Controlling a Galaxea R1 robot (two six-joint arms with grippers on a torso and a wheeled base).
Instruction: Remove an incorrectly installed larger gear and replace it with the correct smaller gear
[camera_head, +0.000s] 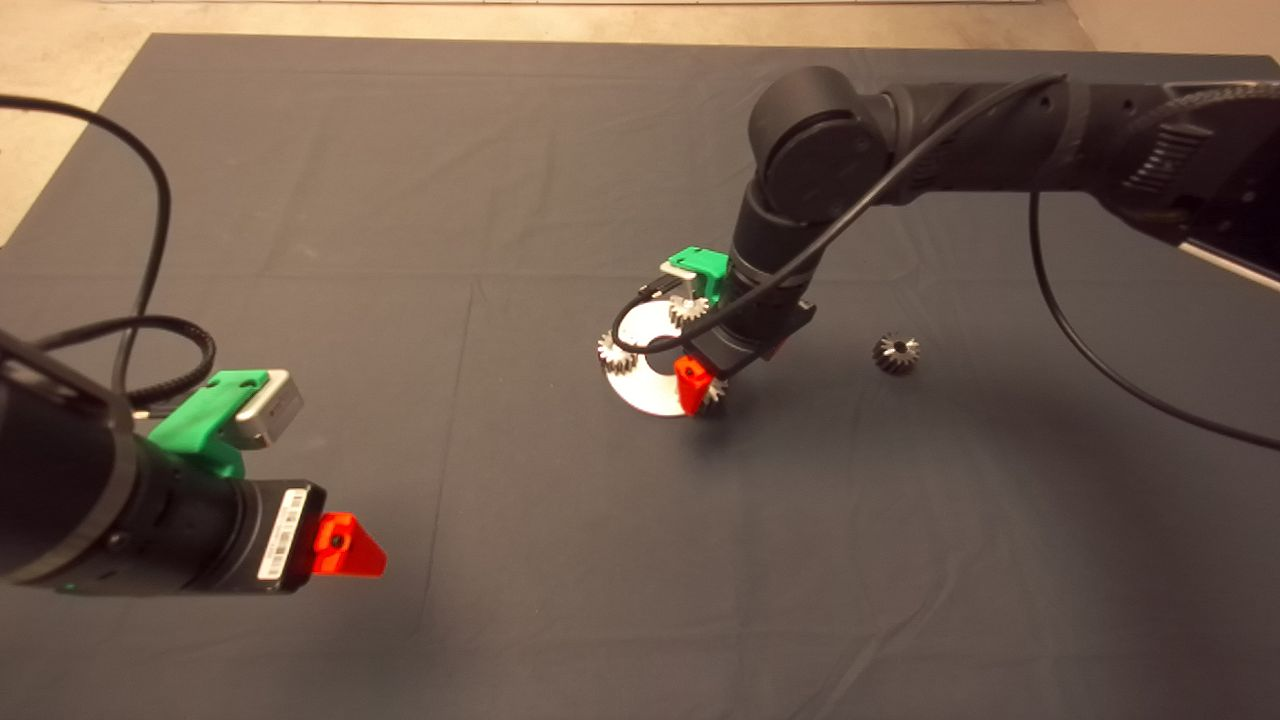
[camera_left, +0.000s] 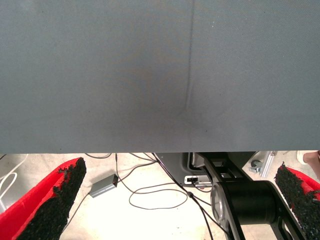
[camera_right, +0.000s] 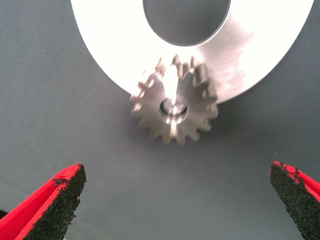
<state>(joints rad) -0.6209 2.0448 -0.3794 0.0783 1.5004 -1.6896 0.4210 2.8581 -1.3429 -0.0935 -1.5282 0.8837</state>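
The larger gear (camera_right: 174, 107) sits on a pin at the near rim of the silver ring plate (camera_right: 260, 50); it has a bright flat face and flared grey teeth. My right gripper (camera_right: 177, 172) hangs just above it, open, with one finger on each side and nothing between them. From above, that gripper (camera_head: 730, 368) covers most of this gear (camera_head: 714, 392) at the plate's (camera_head: 645, 395) front edge. The smaller gear (camera_head: 897, 353), nearly black, lies loose on the mat to the right of the plate. My left gripper (camera_head: 345, 545) waits open at the lower left.
Two pale silver gears (camera_head: 617, 352) (camera_head: 687, 308) stand on the plate's left and far rim. The right arm's cable loops over the plate. The left wrist view shows bare mat (camera_left: 160, 75), its edge, and floor with cables beyond.
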